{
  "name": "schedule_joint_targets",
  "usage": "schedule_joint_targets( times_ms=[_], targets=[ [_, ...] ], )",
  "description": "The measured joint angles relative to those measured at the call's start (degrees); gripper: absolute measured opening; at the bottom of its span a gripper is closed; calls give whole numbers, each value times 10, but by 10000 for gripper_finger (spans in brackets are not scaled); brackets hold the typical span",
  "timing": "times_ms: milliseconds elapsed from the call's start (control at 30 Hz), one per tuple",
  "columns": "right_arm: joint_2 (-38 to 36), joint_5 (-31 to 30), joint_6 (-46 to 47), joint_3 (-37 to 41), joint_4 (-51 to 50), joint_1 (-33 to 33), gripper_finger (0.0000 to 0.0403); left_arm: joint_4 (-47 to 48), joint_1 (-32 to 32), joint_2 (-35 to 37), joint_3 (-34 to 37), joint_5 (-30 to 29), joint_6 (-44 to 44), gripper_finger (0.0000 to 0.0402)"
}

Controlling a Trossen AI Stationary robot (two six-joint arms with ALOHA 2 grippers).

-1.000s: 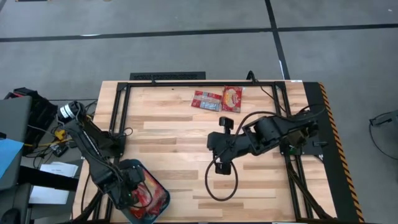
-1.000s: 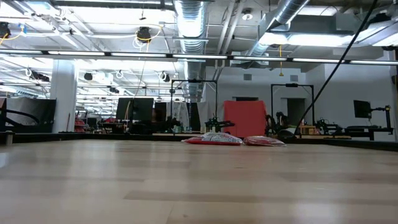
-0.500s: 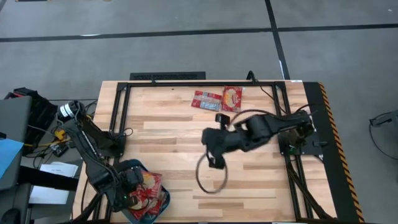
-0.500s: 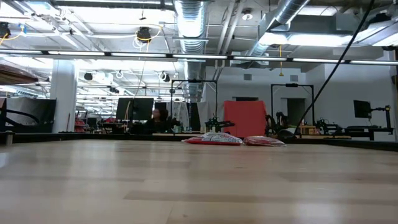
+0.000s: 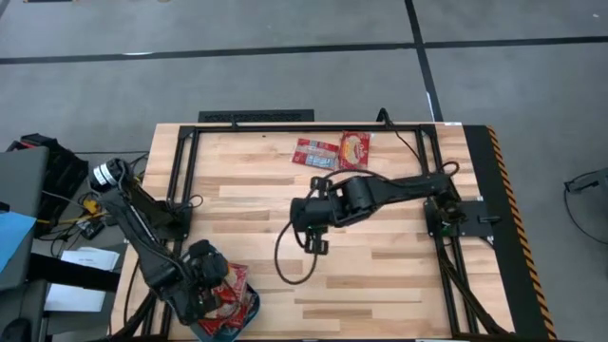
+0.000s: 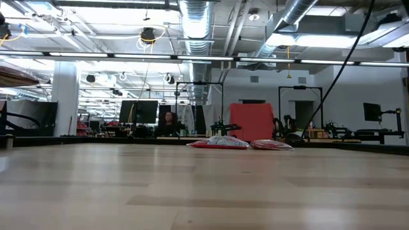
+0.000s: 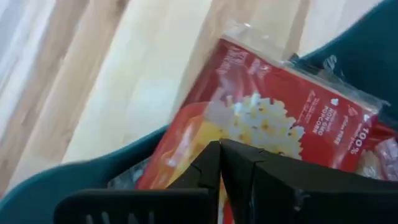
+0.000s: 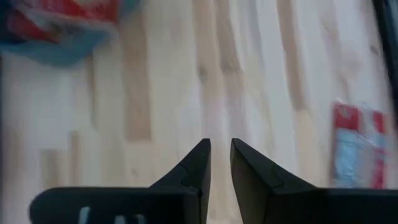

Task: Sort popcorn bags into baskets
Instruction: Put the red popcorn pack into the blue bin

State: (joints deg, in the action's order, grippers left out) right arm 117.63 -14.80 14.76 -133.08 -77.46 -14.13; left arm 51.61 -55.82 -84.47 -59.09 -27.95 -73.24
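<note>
The teal basket sits at the table's near left corner with red popcorn bags in it. One bag lies tilted over the basket's rim. My left gripper is shut and stands over that bag. My right gripper hangs over bare wood mid-table, open by a narrow gap and holding nothing. Two more bags lie flat side by side near the far edge, and also show in the low view. My left gripper points down at the tilted bag's printed face with its fingers shut. The fingers hide their own tips, so I cannot tell whether they touch the bag.
A black cable loop hangs from the right arm over the table's middle. A dark metal frame runs along the far edge and down both sides. Bare wood lies between the basket and the far bags. The room beyond the table holds benches and equipment.
My right gripper has swung from mid-table toward the table's left edge and a little toward the far edge, and its cable loop has trailed along. My left gripper has shifted slightly over the basket. A red bag has come to lie across the basket's far rim.
</note>
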Motion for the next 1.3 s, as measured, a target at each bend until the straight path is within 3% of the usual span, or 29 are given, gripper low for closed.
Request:
schedule_joint_targets(
  times_ms=[633,900,1067,1200,1300],
  targets=[
    [-5,3,-31,-2,15,11,76,-37,-29,-22,-18,66,30,0],
    [-5,4,-28,-2,6,74,101,-31,-29,-22,-54,63,35,0],
    [-5,20,-50,-2,-62,128,165,23,-30,-18,-97,34,28,0],
    [-19,17,-58,-2,-128,174,200,67,-30,23,-129,-55,32,0],
    [-49,33,-58,24,-112,211,213,96,-13,77,-131,-112,36,0]
  ],
)
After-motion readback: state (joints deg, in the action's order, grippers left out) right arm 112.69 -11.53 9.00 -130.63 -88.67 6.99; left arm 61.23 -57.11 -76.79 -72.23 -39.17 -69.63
